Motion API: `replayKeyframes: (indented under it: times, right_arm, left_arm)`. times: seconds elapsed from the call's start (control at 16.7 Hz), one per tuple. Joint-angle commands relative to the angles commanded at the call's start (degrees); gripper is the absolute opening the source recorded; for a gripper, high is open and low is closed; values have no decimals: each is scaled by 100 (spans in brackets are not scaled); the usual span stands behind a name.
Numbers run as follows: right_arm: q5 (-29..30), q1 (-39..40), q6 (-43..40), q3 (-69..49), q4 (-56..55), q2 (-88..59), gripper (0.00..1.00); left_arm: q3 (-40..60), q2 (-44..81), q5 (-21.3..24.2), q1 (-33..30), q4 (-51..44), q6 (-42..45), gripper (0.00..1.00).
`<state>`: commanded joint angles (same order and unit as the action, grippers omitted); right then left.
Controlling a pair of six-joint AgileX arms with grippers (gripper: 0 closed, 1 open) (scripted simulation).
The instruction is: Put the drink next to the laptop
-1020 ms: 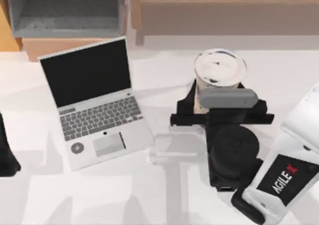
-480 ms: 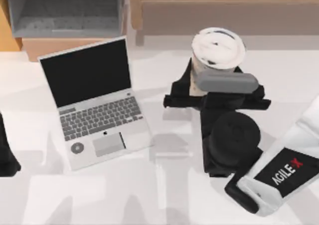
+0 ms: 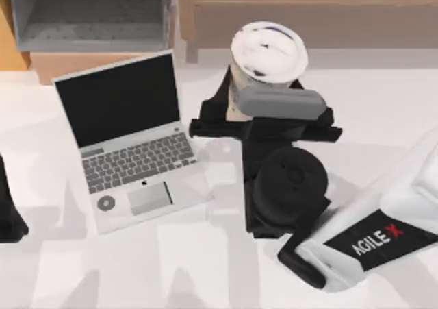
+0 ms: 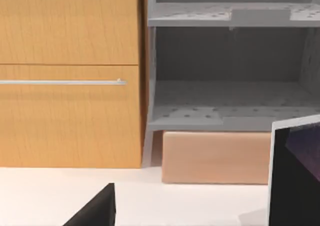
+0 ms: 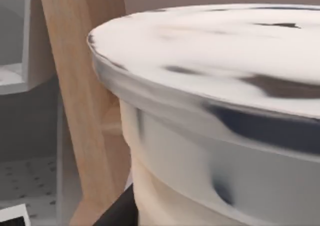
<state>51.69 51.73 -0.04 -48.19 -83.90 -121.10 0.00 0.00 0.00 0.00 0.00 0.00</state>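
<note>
right hand [image 3: 236,114] clamped on one drink [image 3: 268,52], lifted at 1 o'clock over bench [image 3: 383,117] | one laptop [image 3: 130,141] open at 10 o'clock, apart from drink | left hand [image 3: 8,213] parked at 9 o'clock, grip cannot tell

**Count of things on and around the table**

One drink [image 3: 268,51], a single lidded cup, sits at about one o'clock in the top view; its white lid and beige body also show in the right wrist view [image 5: 210,116].

One laptop [image 3: 130,141], open, lies at about nine o'clock in the top view; an edge of its screen shows in the left wrist view [image 4: 296,176].

Two arms: the right gripper [image 3: 236,114], one, at the cup, and the left arm [image 3: 9,209], one, at the nine o'clock edge.

One grey shelf unit [image 3: 89,14] stands at eleven o'clock, with two shelves counted in the left wrist view [image 4: 230,65]. One orange wooden cabinet [image 4: 70,75] stands beside it, bearing one metal handle [image 4: 62,82].
</note>
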Motion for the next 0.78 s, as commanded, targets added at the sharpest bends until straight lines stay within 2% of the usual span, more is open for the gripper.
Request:
replayKeyframes:
  times: [0.36,0.78]
  right_arm:
    - [464,465,32,-159,784,-27,0]
    - [873,647,58,-194,1274,-85,0]
  left_arm:
    - [0,0,0,0,0,0,100]
    - [0,0,0,0,0,0,100]
